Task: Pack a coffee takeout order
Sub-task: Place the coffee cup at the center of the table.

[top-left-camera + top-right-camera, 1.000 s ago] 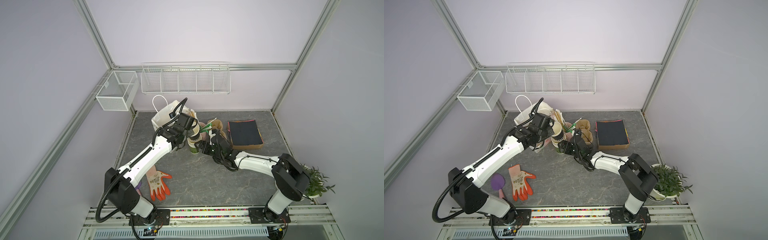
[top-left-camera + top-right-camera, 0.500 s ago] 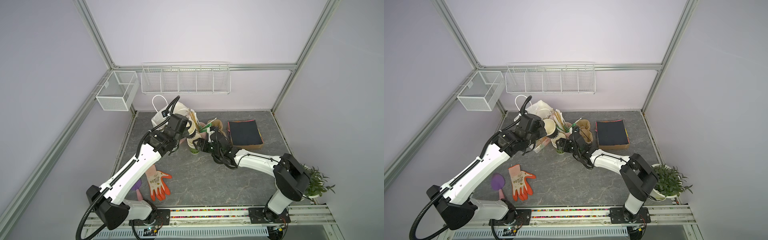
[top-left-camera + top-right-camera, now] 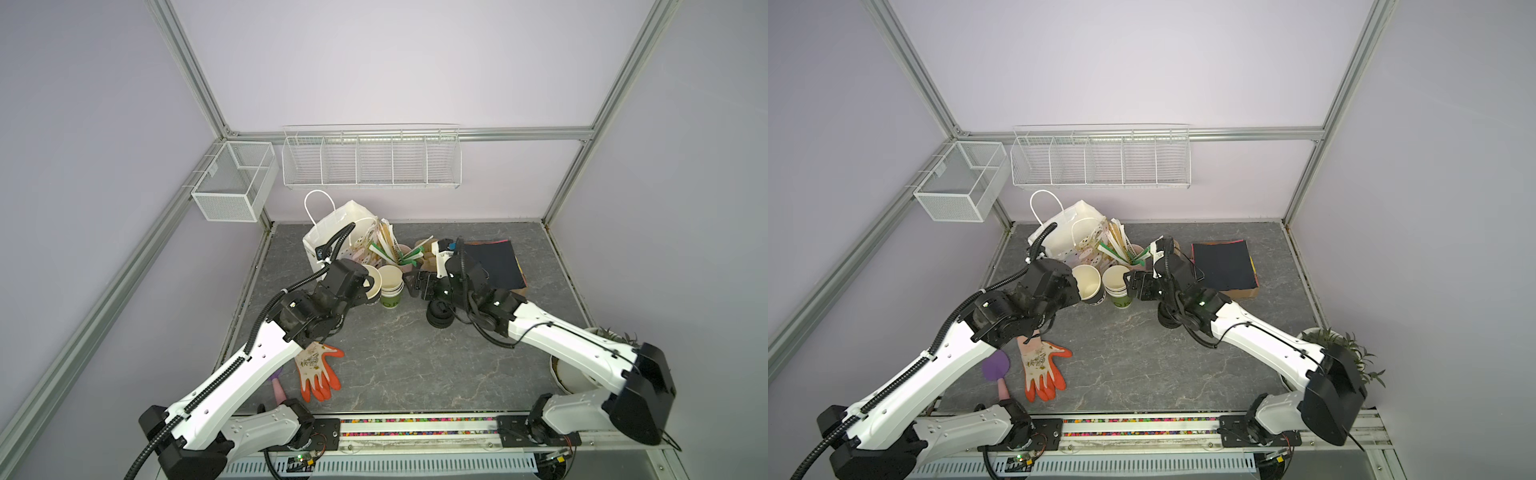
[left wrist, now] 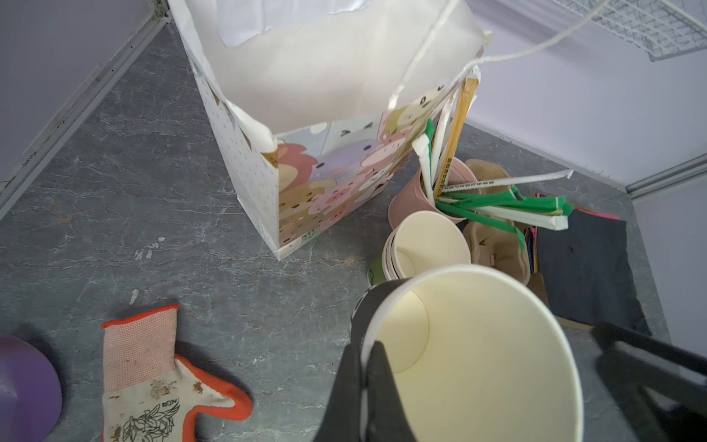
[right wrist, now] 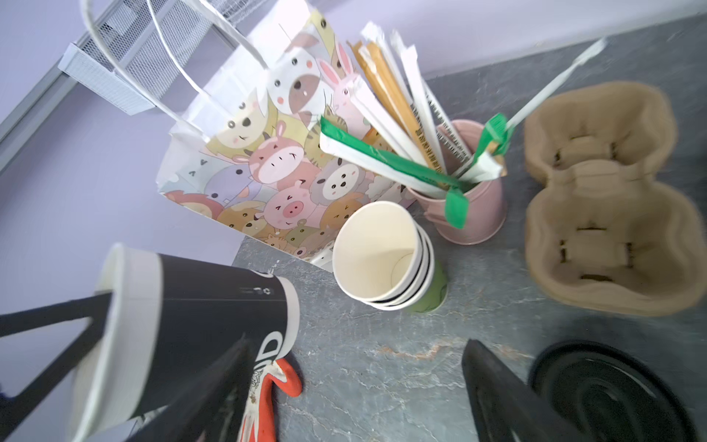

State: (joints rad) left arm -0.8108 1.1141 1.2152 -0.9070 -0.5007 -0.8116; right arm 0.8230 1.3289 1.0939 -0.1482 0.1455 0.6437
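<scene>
Left jaws pinch the black cup (image 5: 199, 306) (by its rim) — right jaws spread beside stacked cups (image 5: 382, 256).

Matt-sided black paper cup (image 5: 199, 306); rough brown moulded-pulp two-cup carrier (image 5: 604, 191); smooth grey marbled counter (image 3: 395, 357); white wire wall basket (image 3: 370, 166).

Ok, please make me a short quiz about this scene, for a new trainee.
1. True or false: the left hand pinches the rim of the black paper cup.
2. What is in the brown carrier? A) one cup B) two cups C) nothing
3. Fill in: the jaws of the right hand stand ____.
Key: 1 true; 2 C; 3 open.
</scene>
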